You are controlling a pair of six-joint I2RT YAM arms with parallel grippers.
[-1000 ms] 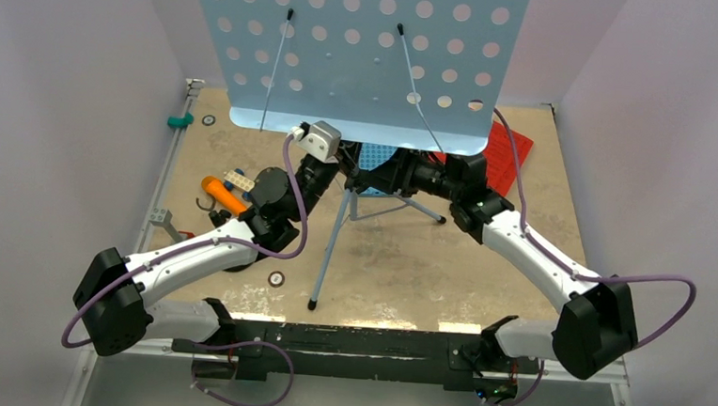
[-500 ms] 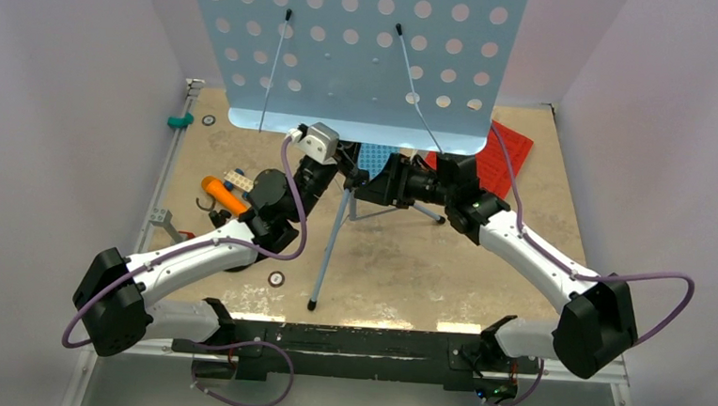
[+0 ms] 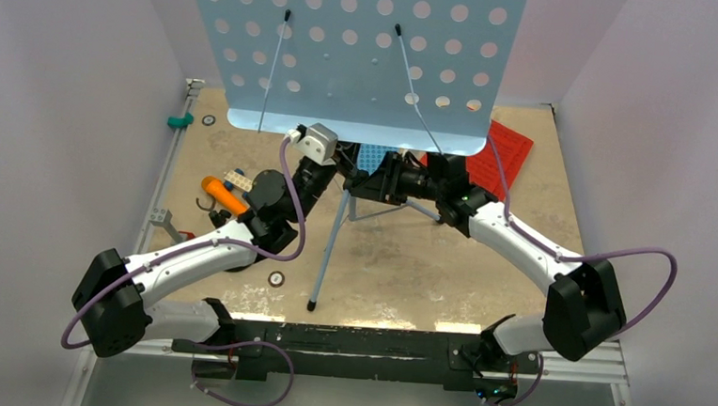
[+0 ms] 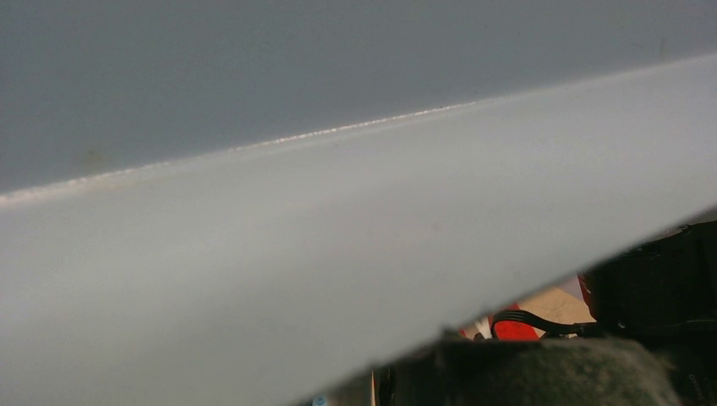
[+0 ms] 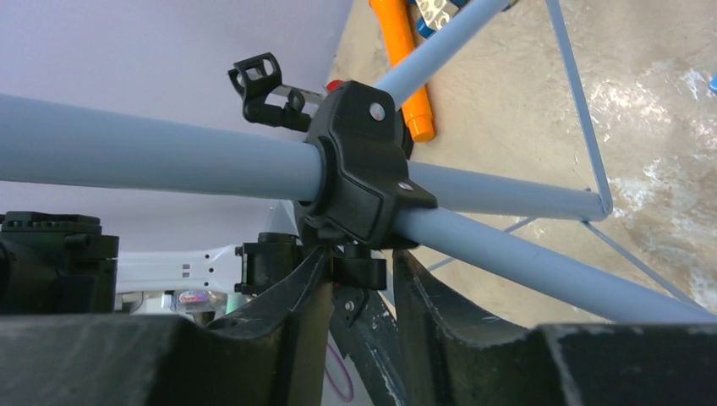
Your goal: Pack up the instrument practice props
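The pale-blue perforated music stand (image 3: 355, 52) stands at mid-table on grey tripod legs (image 3: 329, 248). My right gripper (image 3: 368, 183) is at the black tripod hub (image 5: 359, 161). Its fingers (image 5: 296, 296) close round the small black knob (image 5: 359, 269) under the hub. My left gripper (image 3: 342, 164) sits under the lower edge of the stand's desk (image 4: 338, 254), which fills the left wrist view and hides the jaws. The orange toy microphone (image 3: 224, 195) lies at the left and also shows in the right wrist view (image 5: 406, 59). The red textured mat lies at the back right.
A blue studded plate (image 3: 374, 156) lies behind the hub. A small brick piece (image 3: 237, 179) sits by the microphone. A green part (image 3: 181, 120) and a grey bracket (image 3: 161, 217) lie along the left edge. White walls enclose three sides.
My right arm has lowered its gripper a little at the tripod hub. The left arm has held still.
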